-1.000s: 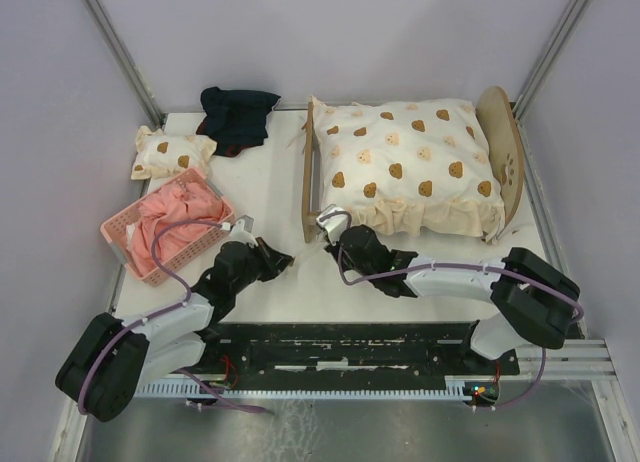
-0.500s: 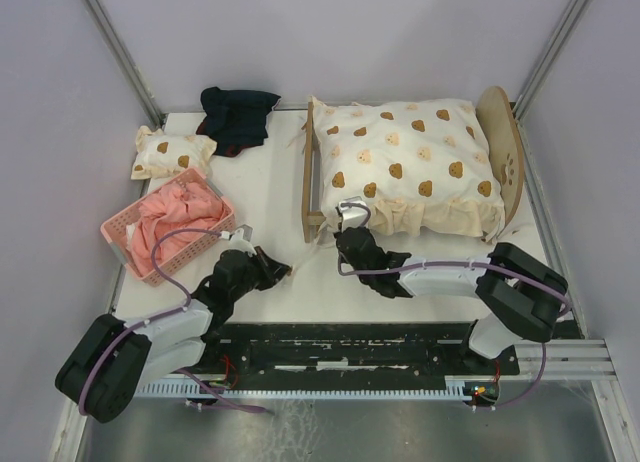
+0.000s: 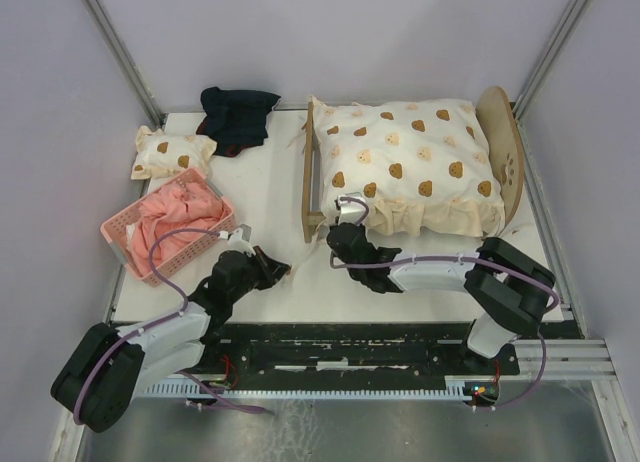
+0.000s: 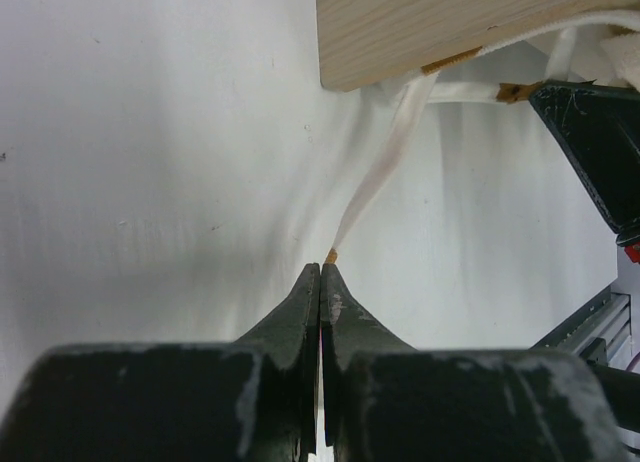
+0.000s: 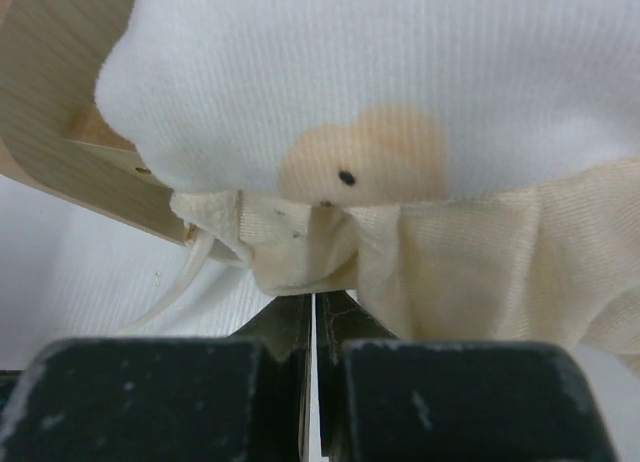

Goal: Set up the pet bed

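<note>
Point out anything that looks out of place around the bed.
The small bear-print pillow lies on the table beside the pink basket, off the pet bed. The quilt's ruffle bunches over the near side, and a white tie trails from the footboard.

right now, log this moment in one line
left pincer: shut at tie end | right pincer: shut at quilt frill | bed: quilt on

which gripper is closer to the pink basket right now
Left. The left gripper is just right of the pink basket, apart from it. The right gripper is farther right, at the near footboard corner of the pet bed.
</note>
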Motion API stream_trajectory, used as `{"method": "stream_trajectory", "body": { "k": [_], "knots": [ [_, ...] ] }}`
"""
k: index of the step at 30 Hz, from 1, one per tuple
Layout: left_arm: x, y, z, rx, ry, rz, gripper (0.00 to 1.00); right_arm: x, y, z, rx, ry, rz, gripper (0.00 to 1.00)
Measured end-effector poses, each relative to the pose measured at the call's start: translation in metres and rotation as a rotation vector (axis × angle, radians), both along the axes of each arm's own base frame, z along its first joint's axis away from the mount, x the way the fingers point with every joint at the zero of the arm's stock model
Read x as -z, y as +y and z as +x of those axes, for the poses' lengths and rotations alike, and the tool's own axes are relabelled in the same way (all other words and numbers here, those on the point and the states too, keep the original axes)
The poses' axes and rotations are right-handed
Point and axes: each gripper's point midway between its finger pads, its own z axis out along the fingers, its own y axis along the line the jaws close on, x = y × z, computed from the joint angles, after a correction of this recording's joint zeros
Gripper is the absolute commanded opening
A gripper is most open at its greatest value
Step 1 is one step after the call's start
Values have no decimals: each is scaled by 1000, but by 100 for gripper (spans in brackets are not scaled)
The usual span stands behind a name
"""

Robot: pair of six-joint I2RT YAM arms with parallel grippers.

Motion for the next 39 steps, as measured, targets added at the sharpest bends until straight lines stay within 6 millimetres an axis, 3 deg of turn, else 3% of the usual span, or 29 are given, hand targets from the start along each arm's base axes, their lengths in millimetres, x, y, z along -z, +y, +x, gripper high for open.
{"method": "stream_trajectory", "body": {
  "k": [20,26,32,36,39],
  "knots": [
    [2,0,0,-5,-2,12,3,8,4,3,44,14,28,2],
    [4,2,-2,2,-1,51,22,7,8,3,32,3,44,2],
    [-36,-7,9,27,-148,83,28,20,-1,-2,29,9,25,2],
    [-69,-26,14,72,-263,126,28,19,-3,-4,24,6,28,2],
    [-82,-42,17,111,-338,185,28,14,-3,-4,23,-4,45,2]
  ]
}}
